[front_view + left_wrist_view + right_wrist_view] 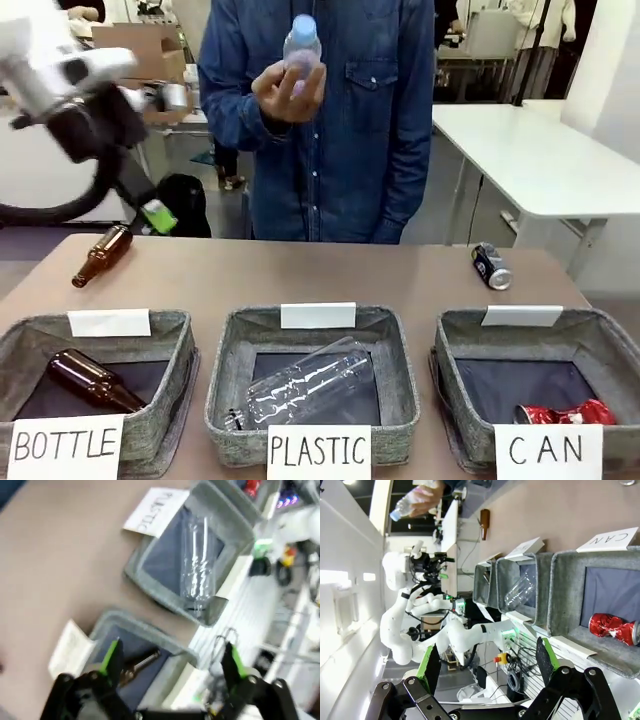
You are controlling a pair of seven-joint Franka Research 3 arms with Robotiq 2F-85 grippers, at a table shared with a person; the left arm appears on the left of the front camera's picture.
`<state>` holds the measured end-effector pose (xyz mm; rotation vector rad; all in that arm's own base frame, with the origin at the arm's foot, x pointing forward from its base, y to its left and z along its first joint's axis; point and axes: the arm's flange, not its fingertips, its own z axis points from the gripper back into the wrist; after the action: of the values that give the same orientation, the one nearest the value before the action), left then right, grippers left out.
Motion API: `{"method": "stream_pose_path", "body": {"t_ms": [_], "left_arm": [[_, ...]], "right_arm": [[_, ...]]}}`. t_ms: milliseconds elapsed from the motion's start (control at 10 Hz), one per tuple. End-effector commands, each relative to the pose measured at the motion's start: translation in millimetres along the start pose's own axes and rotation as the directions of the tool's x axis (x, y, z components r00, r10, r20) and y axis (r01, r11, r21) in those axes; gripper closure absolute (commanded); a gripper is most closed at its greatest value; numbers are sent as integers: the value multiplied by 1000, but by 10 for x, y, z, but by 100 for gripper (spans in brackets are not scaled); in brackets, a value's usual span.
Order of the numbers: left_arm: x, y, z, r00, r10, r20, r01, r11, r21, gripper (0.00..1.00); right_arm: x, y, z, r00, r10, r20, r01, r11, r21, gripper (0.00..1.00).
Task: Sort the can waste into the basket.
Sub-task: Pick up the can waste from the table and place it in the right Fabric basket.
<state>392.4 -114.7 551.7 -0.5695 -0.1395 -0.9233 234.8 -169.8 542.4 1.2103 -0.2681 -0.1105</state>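
Observation:
The crushed red can [557, 413] lies in the front right corner of the grey basket signed "CAN" [600, 345]; the right wrist view shows the same red can [614, 628] inside that basket [567, 585]. The black can [491, 266] with silver ends lies on the brown table behind this basket. My left gripper [170, 662] is open and empty, high above the basket signed "BOTTLE"; its green pad [158, 216] hangs under the raised left arm at the far left. My right gripper [486, 661] is open and empty, off the table's near edge.
A person across the table holds a clear plastic bottle [301, 48] up in one hand. A brown bottle [102, 254] lies on the table at the left, another lies in the "BOTTLE" basket [20, 340]. A clear bottle lies in the "PLASTIC" basket [398, 370].

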Motion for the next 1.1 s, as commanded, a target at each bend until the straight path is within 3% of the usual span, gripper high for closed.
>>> {"method": "stream_pose_path", "body": {"t_ms": [0,300,500,600,700,1000], "left_arm": [[-574,252,409,966,191,176,-174,979,-108,0],[-1480,853,862,829,471,302,-373,867,-330,0],[-2064,1073,729,760,553,342,-277,752,-598,0],[-2277,1289,540,743,586,322,-206,658,-724,0],[-2012,1002,870,796,525,300,-358,809,-466,0],[-2012,1002,870,796,525,300,-358,809,-466,0]], "right_arm": [[17,33,18,1000,-12,14,12,1000,7,0],[17,33,18,1000,-12,14,12,1000,7,0],[17,33,18,1000,-12,14,12,1000,7,0],[17,33,18,1000,-12,14,12,1000,7,0],[17,33,18,1000,-12,14,12,1000,7,0],[17,33,18,1000,-12,14,12,1000,7,0]]}}
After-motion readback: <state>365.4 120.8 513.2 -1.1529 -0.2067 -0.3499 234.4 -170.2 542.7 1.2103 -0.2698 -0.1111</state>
